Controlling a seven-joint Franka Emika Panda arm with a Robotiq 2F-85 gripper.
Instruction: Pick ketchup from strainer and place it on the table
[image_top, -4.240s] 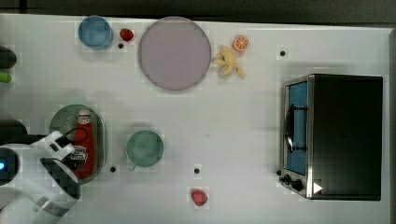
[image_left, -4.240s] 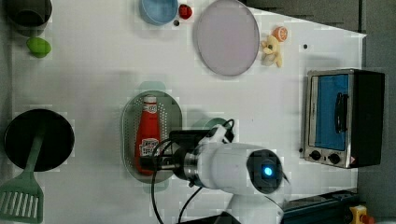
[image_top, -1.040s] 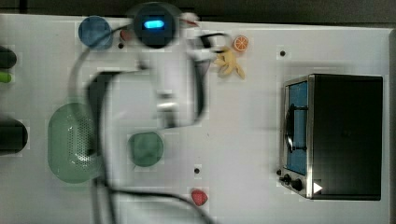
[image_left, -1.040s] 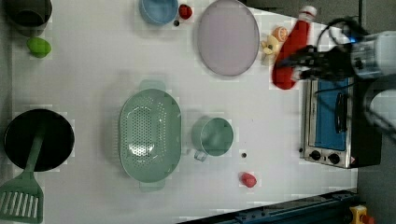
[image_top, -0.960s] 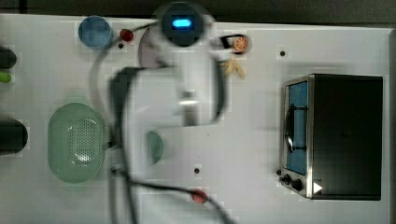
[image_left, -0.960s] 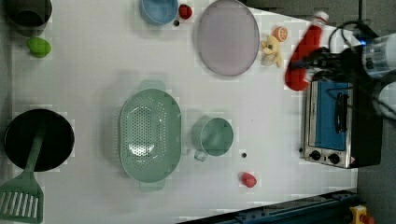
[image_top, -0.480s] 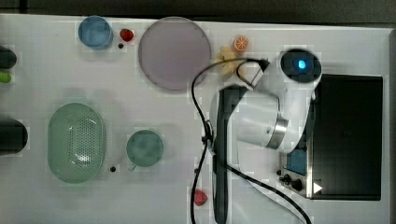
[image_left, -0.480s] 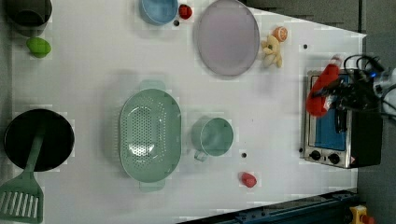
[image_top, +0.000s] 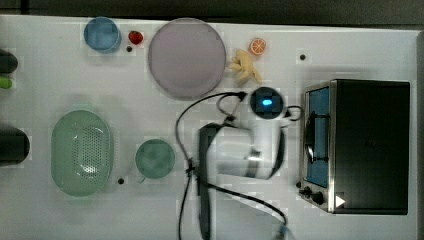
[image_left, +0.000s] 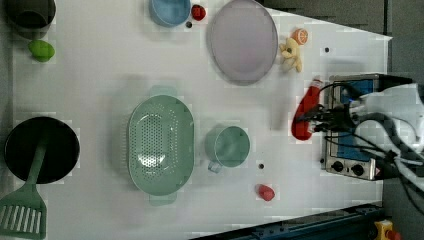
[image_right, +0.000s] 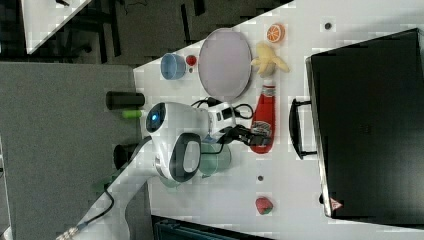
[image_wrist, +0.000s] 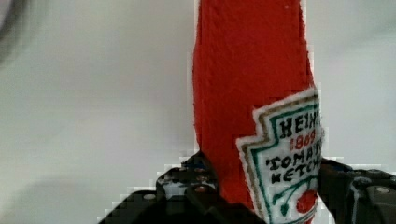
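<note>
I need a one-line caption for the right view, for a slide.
The pincer grips the ketchup between the oven and the grey plate.

Red ketchup (image_left: 306, 111) beside oven, strainer (image_left: 160, 143) empty.

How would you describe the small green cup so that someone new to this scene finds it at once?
Start at the large pale green oval perforated strainer on the white table. Just to the left view's right of it stands the round green plastic cup: smaller, solid-walled, with a little handle.
</note>
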